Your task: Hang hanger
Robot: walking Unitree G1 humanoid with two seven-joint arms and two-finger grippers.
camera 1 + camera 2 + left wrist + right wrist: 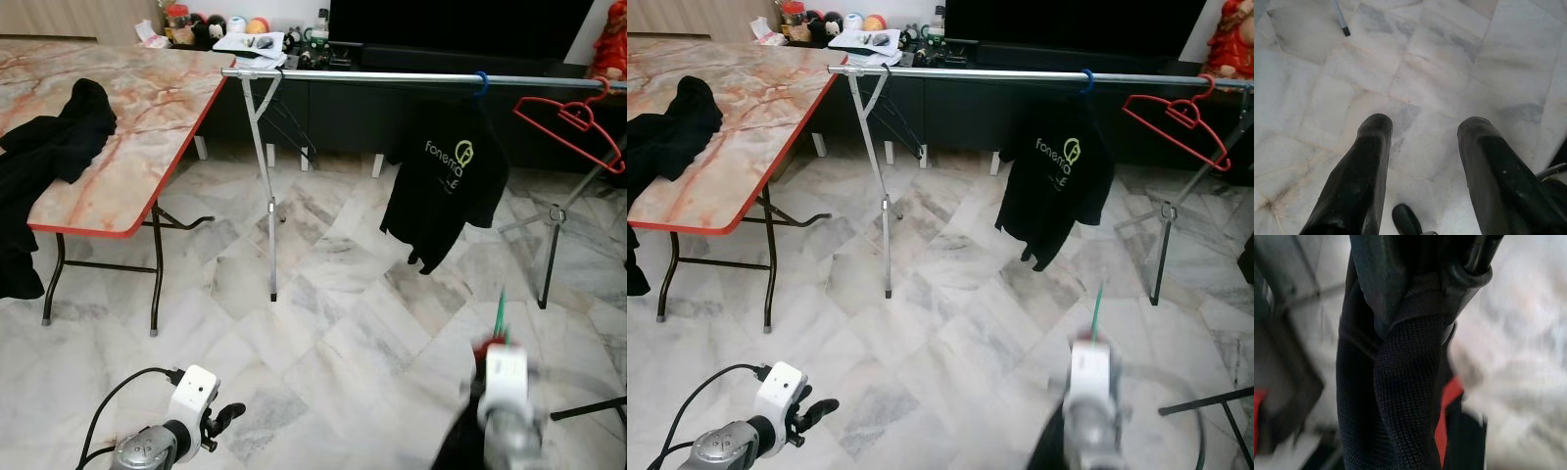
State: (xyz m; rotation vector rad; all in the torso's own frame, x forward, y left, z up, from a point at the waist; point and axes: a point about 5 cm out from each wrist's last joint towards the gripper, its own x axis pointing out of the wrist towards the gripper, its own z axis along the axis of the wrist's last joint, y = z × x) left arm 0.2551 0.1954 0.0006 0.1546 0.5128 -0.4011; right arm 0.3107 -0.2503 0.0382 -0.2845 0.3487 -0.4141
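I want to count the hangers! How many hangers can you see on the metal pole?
3: a black hanger near the pole's left end, a blue hanger holding the black T-shirt, and an empty red hanger farther right on the pole. More may be hidden beyond the right edge.

Three hangers [573, 117], one table [147, 108]

table [147, 137]: black garment [59, 132] on it | rail [392, 76]: black T-shirt [446, 181], red hanger [573, 117]

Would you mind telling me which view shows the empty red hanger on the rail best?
The right eye view: the red hanger hangs whole from the rail. The left eye view crops its right end.
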